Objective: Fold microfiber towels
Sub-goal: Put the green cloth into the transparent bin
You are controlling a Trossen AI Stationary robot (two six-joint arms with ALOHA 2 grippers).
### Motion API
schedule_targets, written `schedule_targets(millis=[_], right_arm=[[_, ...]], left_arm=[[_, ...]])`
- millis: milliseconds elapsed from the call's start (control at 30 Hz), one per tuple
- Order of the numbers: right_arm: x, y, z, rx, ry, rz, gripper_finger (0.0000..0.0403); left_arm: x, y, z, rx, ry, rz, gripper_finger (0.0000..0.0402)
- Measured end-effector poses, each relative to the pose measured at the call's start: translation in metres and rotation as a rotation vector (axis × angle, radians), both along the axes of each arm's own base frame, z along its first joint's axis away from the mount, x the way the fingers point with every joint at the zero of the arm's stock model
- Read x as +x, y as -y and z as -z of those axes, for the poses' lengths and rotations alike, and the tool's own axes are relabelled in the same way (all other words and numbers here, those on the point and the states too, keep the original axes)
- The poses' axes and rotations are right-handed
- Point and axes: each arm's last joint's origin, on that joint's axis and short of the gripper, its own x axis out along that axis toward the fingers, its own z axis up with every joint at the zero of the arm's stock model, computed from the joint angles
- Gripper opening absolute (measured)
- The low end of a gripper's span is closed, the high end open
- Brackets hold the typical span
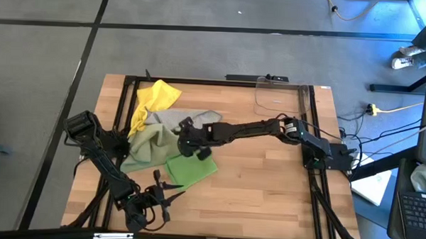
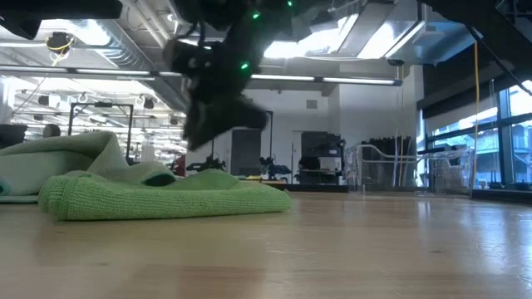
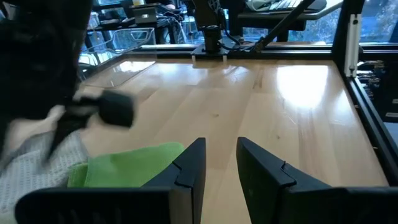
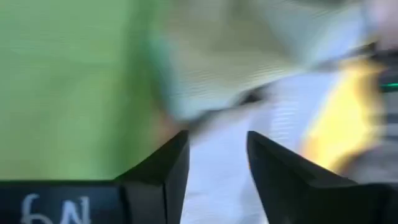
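While the left gripper (image 1: 169, 197) waits near eight o'clock over the table (image 1: 267, 185), fingers apart and empty, the right gripper (image 1: 187, 145) hangs over the towel heap near nine o'clock, fingers parted, gripping nothing. From above, the yellow towel (image 1: 155, 100) lies at eleven o'clock, grey towel (image 1: 172, 119) and olive towel (image 1: 149, 144) beside it. The table-level view shows the green towel (image 2: 166, 195) folded flat.

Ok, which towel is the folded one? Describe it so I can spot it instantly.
Find the towel heap on the left half of the wooden table. The bright green towel lies at the heap's near edge, just below the right gripper. Unlike the crumpled yellow towel, olive towel and grey towel, it is a flat, neat rectangle.
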Motion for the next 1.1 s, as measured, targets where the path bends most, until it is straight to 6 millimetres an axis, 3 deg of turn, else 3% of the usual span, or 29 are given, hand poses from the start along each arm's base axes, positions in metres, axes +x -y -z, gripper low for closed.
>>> schedule_targets(millis=[233,333,533,700,867,1100], right_arm=[[-0.029,0.012,-0.014,0.636,-0.35,0.23,0.0147],[-0.035,0.01,-0.006,0.746,-0.445,0.259,0.0157],[-0.045,-0.022,0.017,0.621,-0.516,0.128,0.0177],[-0.047,-0.044,0.02,0.509,-0.514,0.095,0.0178],[-0.053,-0.055,0.012,0.409,-0.53,0.193,0.0178],[-0.061,-0.069,0.019,0.341,-0.554,0.329,0.0178]], left_arm=[[-0.001,0.001,0.0,0.008,0.007,-0.006,0.0083],[-0.001,0.001,0.0,0.008,0.006,-0.005,0.0083],[-0.001,0.001,0.0,0.011,0.001,-0.001,0.0083],[-0.002,0.0,0.001,0.021,-0.007,-0.001,0.0083],[-0.002,-0.001,0.001,0.03,-0.013,-0.001,0.0083],[-0.001,-0.002,0.003,0.04,-0.038,0.009,0.0083]])
